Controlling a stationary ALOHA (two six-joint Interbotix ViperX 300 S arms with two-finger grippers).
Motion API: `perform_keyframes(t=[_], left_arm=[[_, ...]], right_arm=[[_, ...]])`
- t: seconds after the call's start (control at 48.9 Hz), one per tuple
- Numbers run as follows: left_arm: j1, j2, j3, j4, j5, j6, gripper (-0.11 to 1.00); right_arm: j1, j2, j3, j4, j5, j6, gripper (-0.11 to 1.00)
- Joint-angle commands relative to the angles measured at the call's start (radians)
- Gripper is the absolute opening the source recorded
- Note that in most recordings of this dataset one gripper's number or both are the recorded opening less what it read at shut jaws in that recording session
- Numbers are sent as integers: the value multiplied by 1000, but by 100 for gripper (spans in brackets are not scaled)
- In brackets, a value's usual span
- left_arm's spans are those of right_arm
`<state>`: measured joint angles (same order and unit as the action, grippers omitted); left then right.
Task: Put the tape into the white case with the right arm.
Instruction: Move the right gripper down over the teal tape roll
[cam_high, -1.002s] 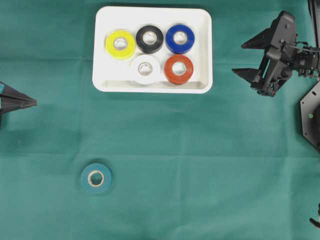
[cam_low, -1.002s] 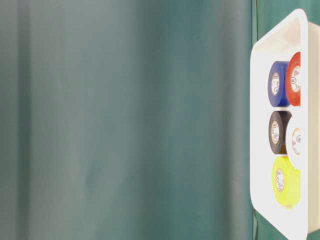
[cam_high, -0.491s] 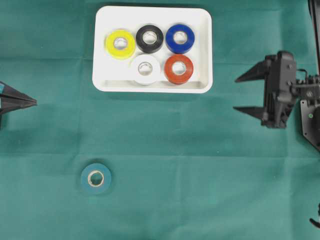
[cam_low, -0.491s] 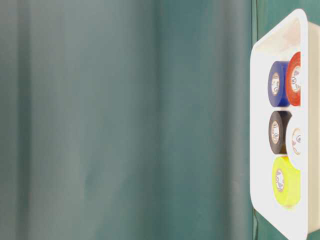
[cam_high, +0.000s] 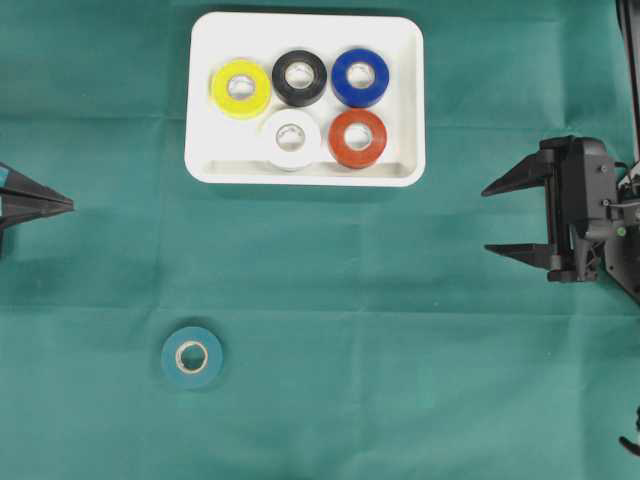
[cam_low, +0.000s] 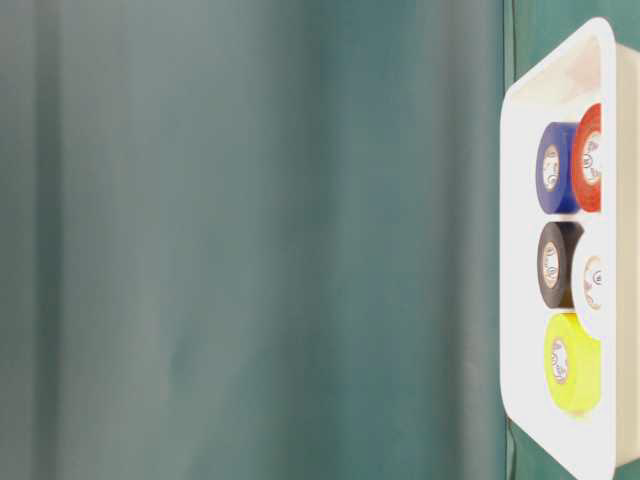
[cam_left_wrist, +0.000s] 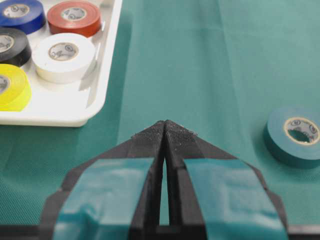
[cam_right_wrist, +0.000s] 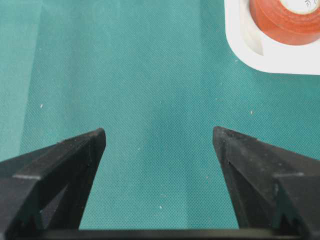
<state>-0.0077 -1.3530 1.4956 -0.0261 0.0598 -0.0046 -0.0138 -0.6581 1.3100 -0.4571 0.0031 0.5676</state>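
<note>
left gripper (cam_high: 68, 205): parked at the left edge, fingers pressed together, holding nothing.
teal tape (cam_high: 192, 356): flat on the green cloth (cam_high: 330, 330), lower left, well apart from the white case (cam_high: 404, 100).
white case: top centre, five rolls inside; free floor looks limited to the left end beside the white roll (cam_high: 291, 137), though glare hides depth.
right gripper (cam_high: 485, 218): far right, jaws spread wide, empty.
risk: long reach across; fingers could nudge the low roll instead of straddling it.
room: open cloth between gripper and tape, nothing in the way.
</note>
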Motion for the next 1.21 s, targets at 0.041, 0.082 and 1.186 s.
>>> perform_keyframes(t=[0.041, 0.082, 1.186], left_arm=[[2, 9, -12, -2, -5, 0, 1], [2, 8, -12, -2, -6, 0, 1], [3, 8, -12, -2, -5, 2, 1]], right_arm=[[5, 12, -17, -2, -9, 0, 54], [9, 18, -20, -2, -9, 0, 54], [141, 781, -736, -55, -51, -11, 55]])
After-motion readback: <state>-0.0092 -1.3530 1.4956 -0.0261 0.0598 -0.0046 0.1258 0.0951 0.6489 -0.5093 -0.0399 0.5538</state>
